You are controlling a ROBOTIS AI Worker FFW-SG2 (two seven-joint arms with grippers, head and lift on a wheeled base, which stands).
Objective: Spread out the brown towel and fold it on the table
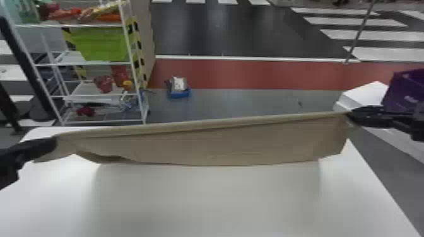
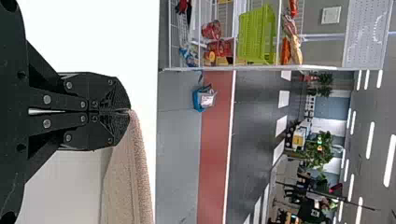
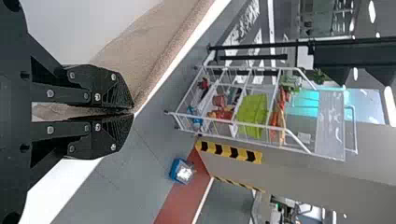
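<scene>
"Brown and pebbly, that towel (image 1: 217,145). How many do you have?"

"One, in woven stuff with a grainy nap. It spans the space between my two pincers, left (image 1: 55,143) and right (image 1: 350,114). Its upper edge runs nearly straight from one to the other, with a thick, rounded hem, and the rest hangs beneath in a long, shallow panel."

"Are both pincers gripping?"

"Both. My left pincer (image 2: 127,112) is clamped on one end, its black, ridged fingertips pinching the cloth. My right pincer (image 3: 132,111) is clenched on the other end, and some cloth shows in the gap behind its tips, too."

"Does the bottom touch anything?"

"I can't tell. One table (image 1: 208,201), flat, smooth and white, lies below and between the pincers. Near the left one, the towel's lower edge buckles into a fold."

"And farther off?"

"Beyond the left pincer, one white rack (image 1: 135,75) of thin bars, with one green bin (image 1: 101,44) on it, boxy and plastic-looking. One small blue container (image 1: 179,94) sits on the floor beyond the towel, between the pincers. Just beside the right pincer, on its far side, I see one purple box (image 1: 402,91)."
</scene>
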